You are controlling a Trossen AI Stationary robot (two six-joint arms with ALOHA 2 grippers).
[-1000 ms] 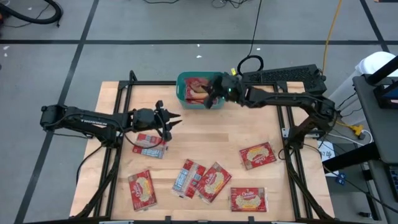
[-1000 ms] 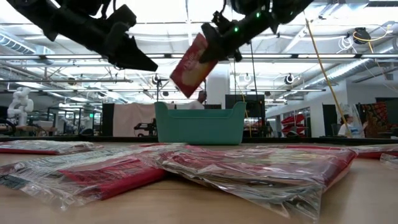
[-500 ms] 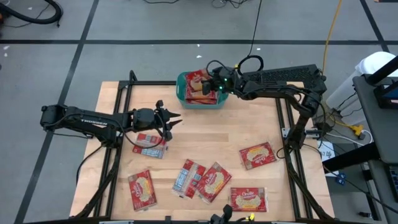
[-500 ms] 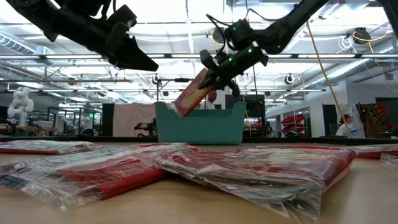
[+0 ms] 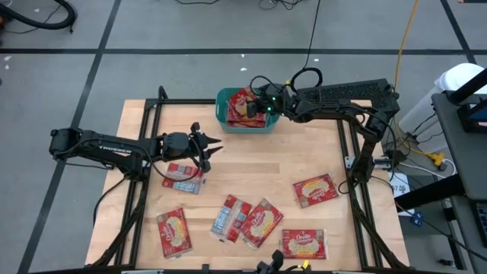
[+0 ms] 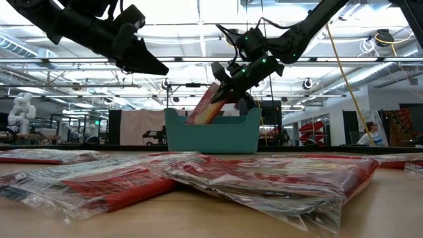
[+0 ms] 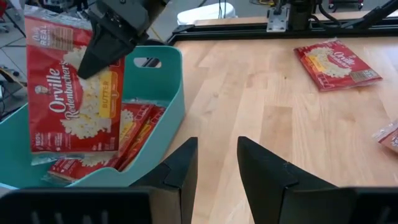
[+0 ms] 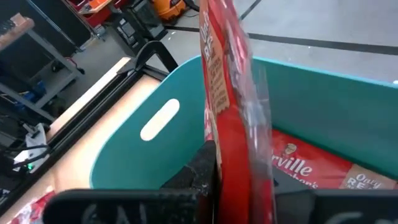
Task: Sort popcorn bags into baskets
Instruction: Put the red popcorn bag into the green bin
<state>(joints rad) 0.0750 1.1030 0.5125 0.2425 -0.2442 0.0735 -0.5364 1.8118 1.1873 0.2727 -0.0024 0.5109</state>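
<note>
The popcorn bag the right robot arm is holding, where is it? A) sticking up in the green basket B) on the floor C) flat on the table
A: the right end effector grips the popcorn bag upright, its bottom inside the teal basket on other bags.

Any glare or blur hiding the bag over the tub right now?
Left wrist view: held popcorn bag sharp, label readable, right gripper on it. Right wrist view: that bag fills the frame edge-on, blurred. Low view: bright ceiling lights backlight it above the teal basket; near bags out of focus.
</note>
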